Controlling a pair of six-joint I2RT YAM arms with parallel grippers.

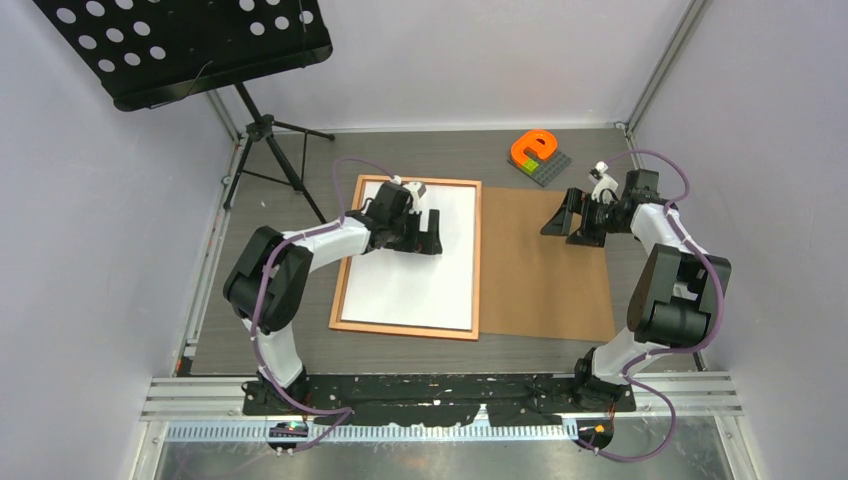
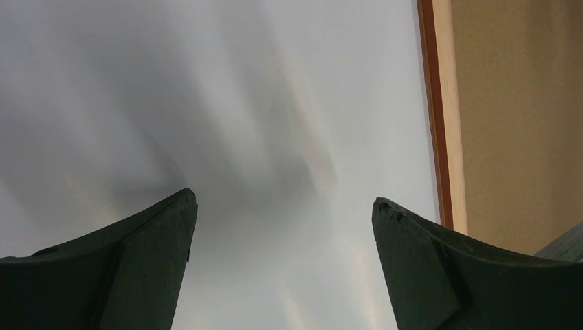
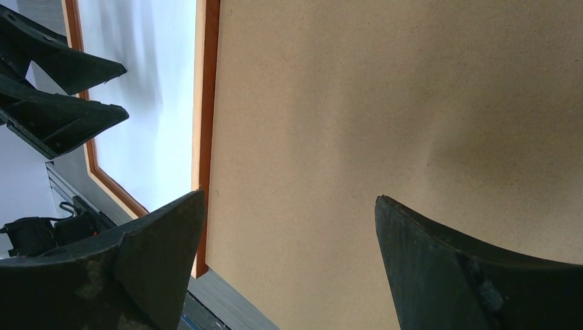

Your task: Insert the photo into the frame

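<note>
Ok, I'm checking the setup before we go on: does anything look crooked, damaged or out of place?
Nothing stands out. The photo lies flat, white back up, inside the frame, its edges parallel to the border. The backing board lies flat alongside, against the frame's right edge. No damage shows.

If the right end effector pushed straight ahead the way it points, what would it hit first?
Most likely the brown backing board: the right end effector, open, aims straight at it. How far off is unclear.
</note>
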